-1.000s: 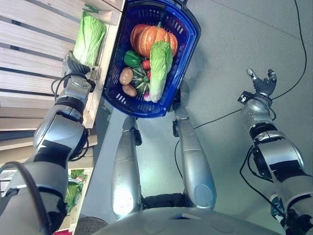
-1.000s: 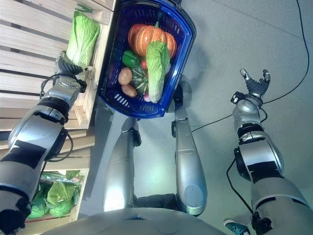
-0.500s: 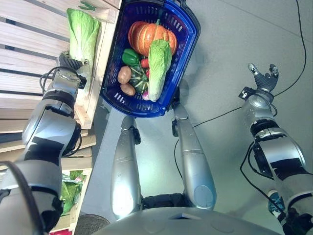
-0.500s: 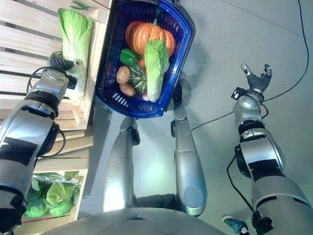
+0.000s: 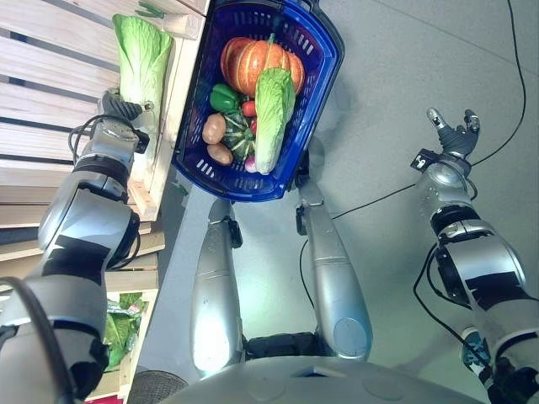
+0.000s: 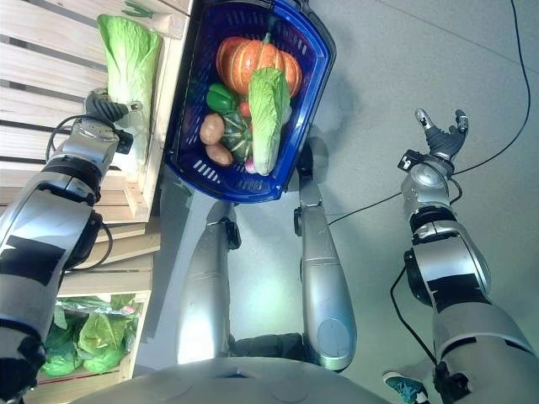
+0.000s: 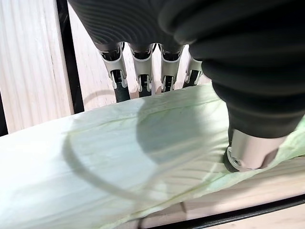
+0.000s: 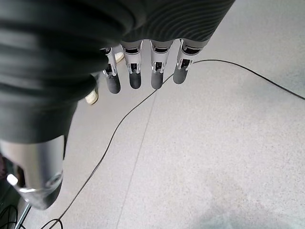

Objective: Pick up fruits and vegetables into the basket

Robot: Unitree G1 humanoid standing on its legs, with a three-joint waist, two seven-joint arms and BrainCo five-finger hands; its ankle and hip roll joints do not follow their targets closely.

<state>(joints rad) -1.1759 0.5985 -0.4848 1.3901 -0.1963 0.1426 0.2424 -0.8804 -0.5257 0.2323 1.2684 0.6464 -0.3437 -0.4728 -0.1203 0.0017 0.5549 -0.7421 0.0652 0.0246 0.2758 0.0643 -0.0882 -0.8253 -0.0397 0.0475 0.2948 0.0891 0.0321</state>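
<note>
A pale green napa cabbage (image 5: 141, 55) lies on the wooden shelf at the upper left. My left hand (image 5: 116, 109) is at its white base; in the left wrist view the fingers (image 7: 143, 76) reach behind the cabbage (image 7: 119, 157) and the thumb (image 7: 248, 143) presses its near side. To the right stands the blue basket (image 5: 236, 187), holding an orange pumpkin (image 5: 253, 61), another napa cabbage (image 5: 274, 114), a green pepper (image 5: 224, 97), potatoes (image 5: 215, 130) and a striped squash (image 5: 237, 135). Far right, my right hand (image 5: 455, 135) hangs over the floor with its fingers (image 8: 143, 71) spread, holding nothing.
The slatted wooden shelf (image 5: 50, 76) fills the left side, its edge right against the basket. A lower crate (image 6: 93, 337) with leafy greens sits at the bottom left. Grey floor (image 5: 396, 76) lies to the right of the basket.
Since one second ago my left hand and the shelf cabbage have shifted left, and the cabbage points more straight up the shelf. Over the last half second almost nothing has moved.
</note>
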